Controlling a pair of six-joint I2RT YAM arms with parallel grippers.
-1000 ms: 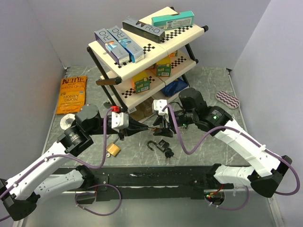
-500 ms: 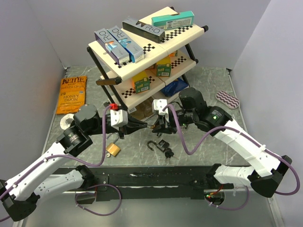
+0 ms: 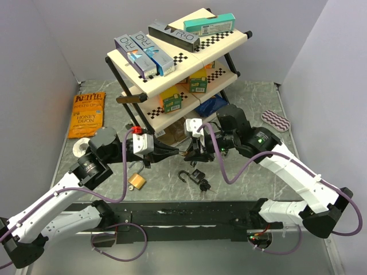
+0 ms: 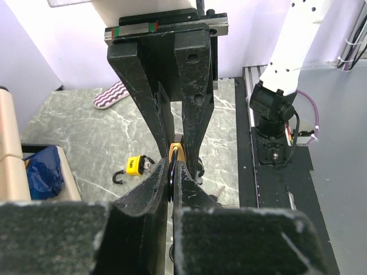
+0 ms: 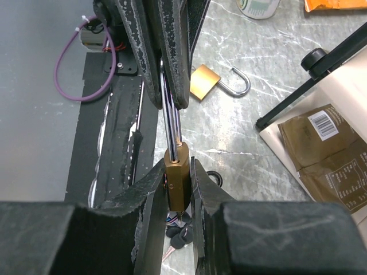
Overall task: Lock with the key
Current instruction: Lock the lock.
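At ten o'clock on the table, chip bag: orange, lying flat on the marble top.
Tape roll: at nine o'clock, just below the bag and beside the left arm.
Left gripper: reaches toward three o'clock, its fingers clamped tight on the steel shackle of the brass padlock.
Loose padlock: brass, flat on the table at seven o'clock from the grippers, shackle swung open.
Brass padlock: at the table's centre, lifted clear of the surface and held between both grippers, with its body at the right gripper and its shackle running into the left one.
Small padlock: on the table at six o'clock from the held lock, shackle open.
Keys: touching the small padlock at its five o'clock side, lying flat and in neither gripper.
Right gripper: faces nine o'clock, its fingers pressed on the two flat sides of the brass body.
Shelf rack: at twelve o'clock, three tiers loaded with boxes and packages.
Striped pad: at three o'clock, well apart from the grippers.
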